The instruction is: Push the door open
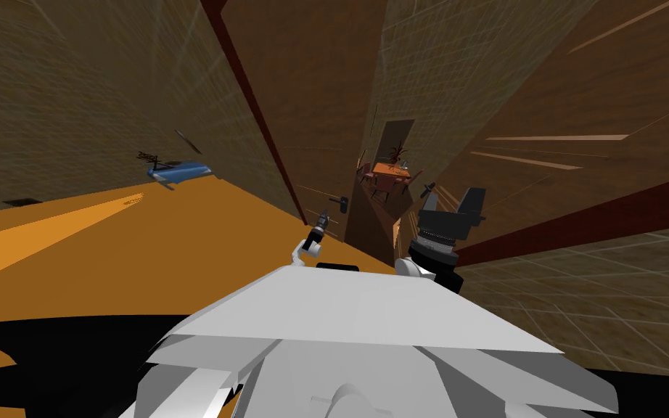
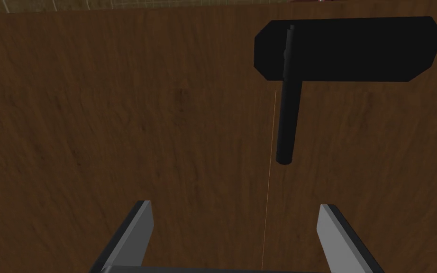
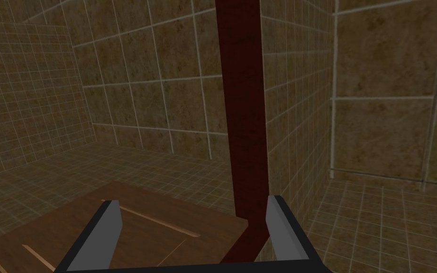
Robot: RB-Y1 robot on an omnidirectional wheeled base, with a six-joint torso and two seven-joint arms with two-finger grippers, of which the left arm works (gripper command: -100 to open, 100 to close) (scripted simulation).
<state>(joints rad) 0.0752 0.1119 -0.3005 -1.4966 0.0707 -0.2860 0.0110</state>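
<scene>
The brown wooden door (image 1: 311,109) stands straight ahead in a dark red frame (image 1: 253,101), with a black lever handle (image 1: 342,203) near its edge. Past that edge, a narrow gap shows a room beyond. My left gripper (image 1: 321,221) points at the door just short of the handle. Seen from the left wrist, the door face (image 2: 118,118) is close, and the black lever (image 2: 288,104) hangs from its plate beyond my open left gripper (image 2: 236,234), a little to one side. My right gripper (image 1: 471,199) is raised by the right-hand wooden panel, and my right gripper (image 3: 194,232) is open and holds nothing.
A wooden panel (image 1: 580,109) with a dark red strip under it rises close on my right, with a small black handle (image 1: 428,189) near its edge. Through the gap stand a table and chairs (image 1: 390,174). The orange floor (image 1: 108,232) stretches left, where a blue object (image 1: 178,172) lies.
</scene>
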